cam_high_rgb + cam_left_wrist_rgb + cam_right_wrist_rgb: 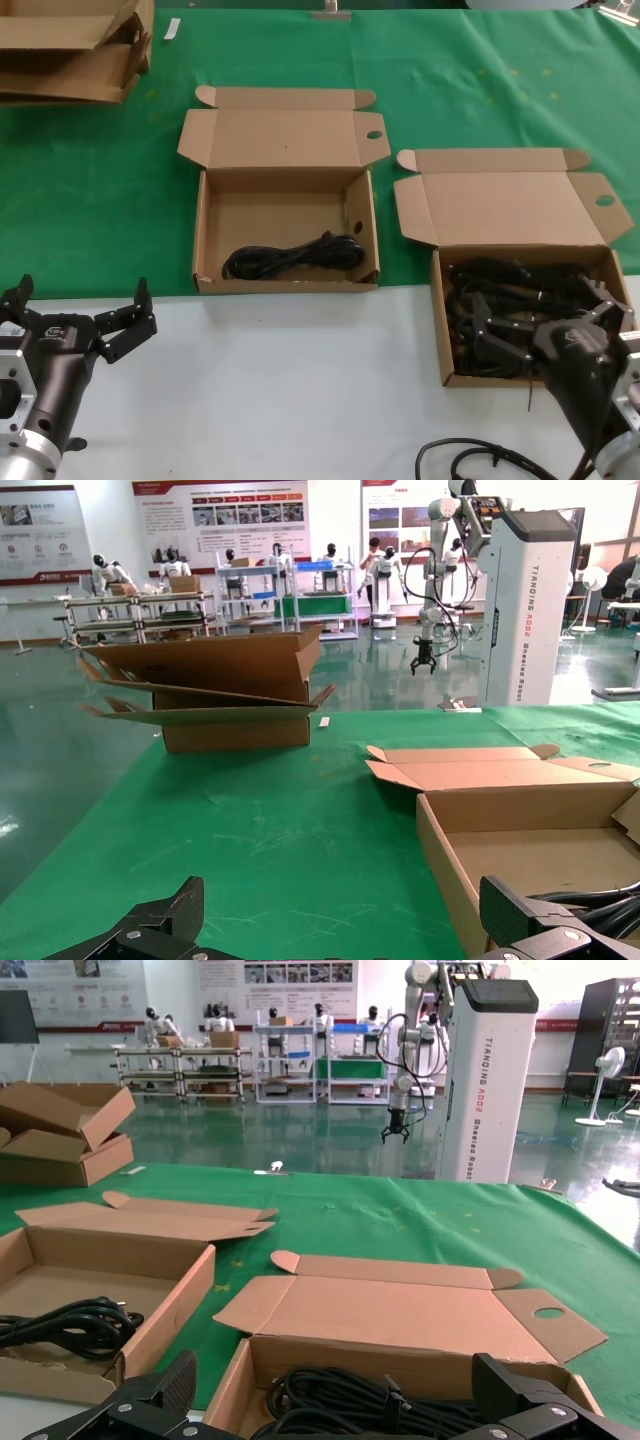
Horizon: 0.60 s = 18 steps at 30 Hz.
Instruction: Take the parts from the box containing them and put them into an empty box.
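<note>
Right gripper (540, 325), fingers spread, hovers over the full box (450, 330) of cables (520, 285) at 4 o'clock. One cable (295, 256) lies in the centre box (205, 240). Left gripper (80, 320), released, waits at 8 o'clock.

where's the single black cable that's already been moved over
In the head view, the single cable lies along the front wall inside the middle box, left of the full box under the right tool.

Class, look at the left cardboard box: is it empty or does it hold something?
Not empty. The left box, lid open, holds one black cable bundle lying on its floor near the front wall.
</note>
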Each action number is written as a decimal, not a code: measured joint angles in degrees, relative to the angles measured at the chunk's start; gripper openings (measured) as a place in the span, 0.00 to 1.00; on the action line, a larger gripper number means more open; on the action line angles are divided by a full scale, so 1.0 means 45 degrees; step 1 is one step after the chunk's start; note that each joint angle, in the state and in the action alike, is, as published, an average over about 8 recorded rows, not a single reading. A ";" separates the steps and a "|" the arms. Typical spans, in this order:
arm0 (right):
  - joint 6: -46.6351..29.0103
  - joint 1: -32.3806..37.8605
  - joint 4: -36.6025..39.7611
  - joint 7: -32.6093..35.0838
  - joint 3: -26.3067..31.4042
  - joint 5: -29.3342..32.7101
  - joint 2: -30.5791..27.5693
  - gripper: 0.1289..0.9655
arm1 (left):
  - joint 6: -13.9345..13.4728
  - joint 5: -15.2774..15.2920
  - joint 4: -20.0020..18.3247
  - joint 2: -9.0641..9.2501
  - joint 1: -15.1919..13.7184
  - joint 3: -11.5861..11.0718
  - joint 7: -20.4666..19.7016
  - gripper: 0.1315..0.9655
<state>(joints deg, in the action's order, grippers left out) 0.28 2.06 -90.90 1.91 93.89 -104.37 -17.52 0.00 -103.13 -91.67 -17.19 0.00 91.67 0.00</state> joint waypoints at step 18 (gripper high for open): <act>0.0000 0.0000 0.0000 0.0000 0.0000 0.0000 0.0000 1.00 | 0.0000 0.0000 0.0000 0.0000 0.0000 0.0000 0.0000 1.00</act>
<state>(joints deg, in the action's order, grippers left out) 0.28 2.06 -90.90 1.91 93.89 -104.37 -17.52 0.00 -103.13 -91.67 -17.19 0.00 91.67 0.00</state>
